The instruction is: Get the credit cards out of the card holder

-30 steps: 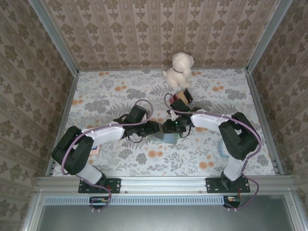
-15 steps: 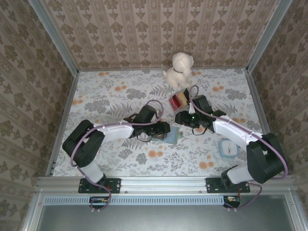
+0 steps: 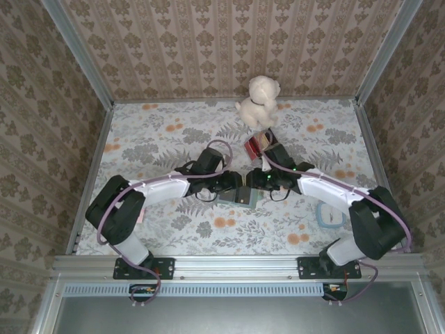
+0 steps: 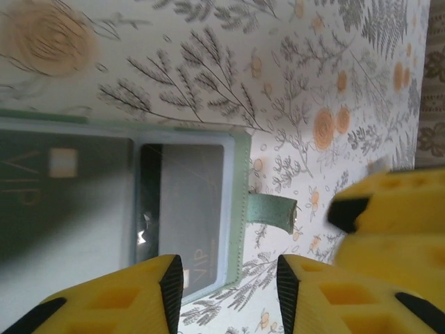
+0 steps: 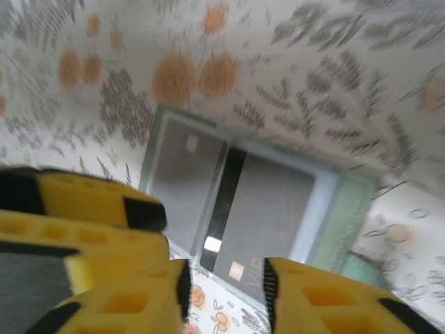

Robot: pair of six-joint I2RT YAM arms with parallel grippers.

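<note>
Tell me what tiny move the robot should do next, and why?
Probably lower the right gripper and pinch the edge of the nearest card. The card holder lies open, cards are still tucked inside, and the open jaws hover right above with nothing held.

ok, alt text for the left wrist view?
The open sage-green card holder lies flat on the floral table cover, two dark cards marked VIP in its light blue panel and a green strap tab sticking out. The left gripper, jaws apart, hangs over the holder's edge; the right gripper's fingers are close by at the right.
</note>
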